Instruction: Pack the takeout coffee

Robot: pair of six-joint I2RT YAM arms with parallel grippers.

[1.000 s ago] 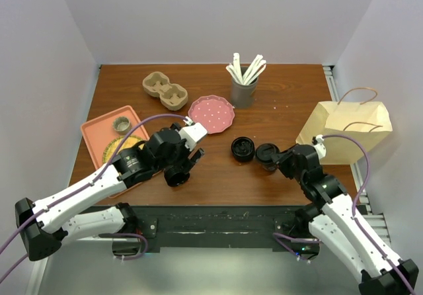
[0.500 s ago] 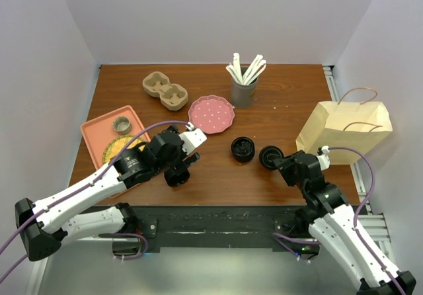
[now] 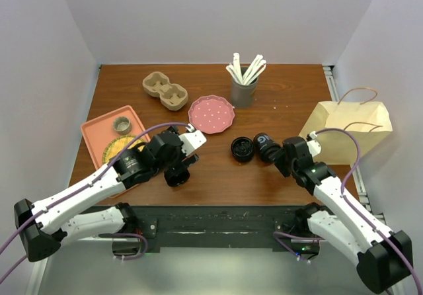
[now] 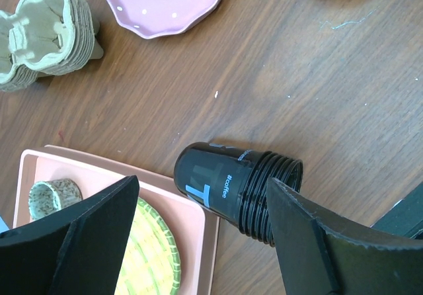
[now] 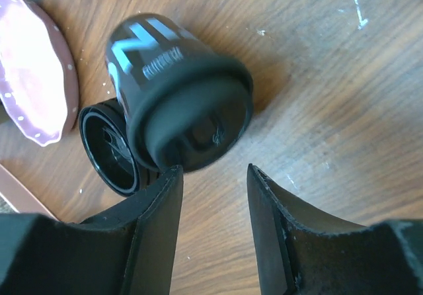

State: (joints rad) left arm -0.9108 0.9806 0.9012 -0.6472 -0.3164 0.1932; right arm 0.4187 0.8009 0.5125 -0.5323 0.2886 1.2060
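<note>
The coffee cup [image 5: 178,103] lies tipped over near the paper bag [image 3: 347,133] — not packed yet. The right gripper [image 5: 215,170] and left gripper [image 4: 201,182] both stand apart, holding nothing.

The lidded black coffee cup [image 3: 263,142], upright a second ago, now lies tipped on its side against the stack of black lids; the right gripper [image 3: 281,155], having backed off, sits just behind its lid again, jaws wider; the left gripper [image 4: 201,192] has drawn slightly back.
</note>
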